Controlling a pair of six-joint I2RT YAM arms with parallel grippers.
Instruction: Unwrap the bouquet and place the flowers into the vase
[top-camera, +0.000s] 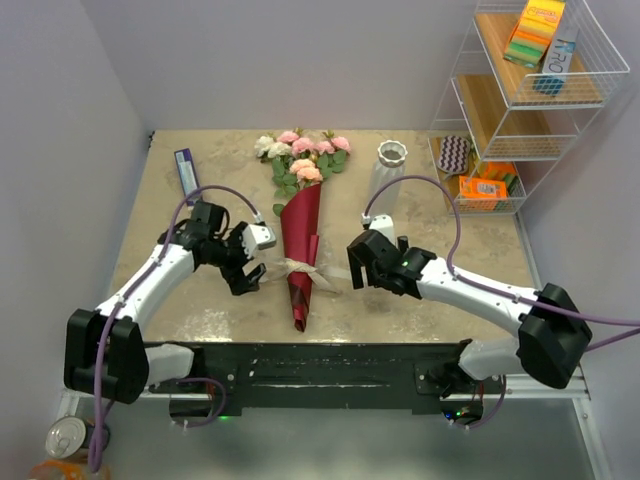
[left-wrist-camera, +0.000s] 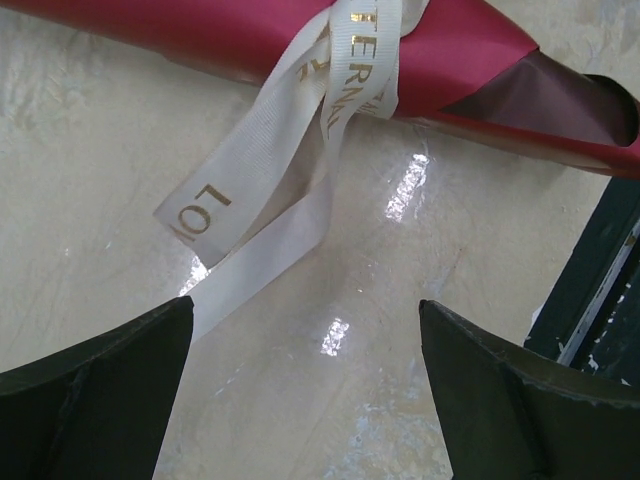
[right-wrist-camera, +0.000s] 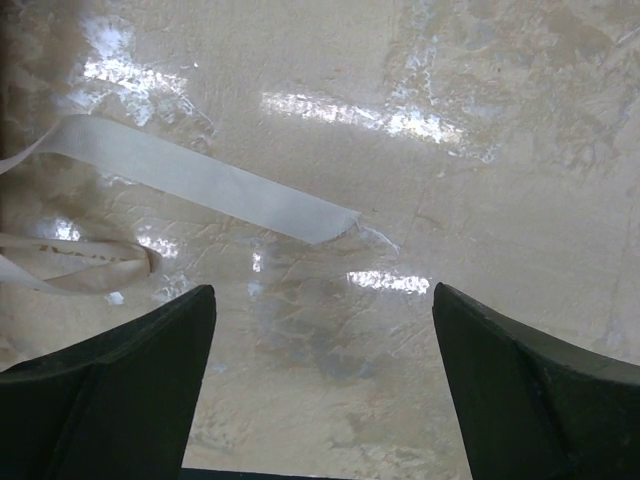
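The bouquet (top-camera: 302, 235) lies in the middle of the table, its dark red paper cone (left-wrist-camera: 200, 40) pointing toward me and tied with a beige ribbon (top-camera: 302, 270). Its flowers (top-camera: 300, 155), pink, peach and cream roses, fan out at the far end. The white ribbed vase (top-camera: 389, 165) stands upright to their right. My left gripper (top-camera: 248, 275) hovers open just left of the knot; in the left wrist view a lettered ribbon (left-wrist-camera: 290, 140) tail hangs ahead of the left gripper (left-wrist-camera: 305, 320). My right gripper (top-camera: 355, 272) is open just right of the knot, a ribbon (right-wrist-camera: 200, 180) tail lying ahead of the right gripper (right-wrist-camera: 325, 300).
A white wire shelf rack (top-camera: 520, 90) with sponges and boxes stands at the back right, close to the vase. A blue flat packet (top-camera: 186, 172) lies at the back left. The black rail (top-camera: 330, 365) runs along the table's near edge.
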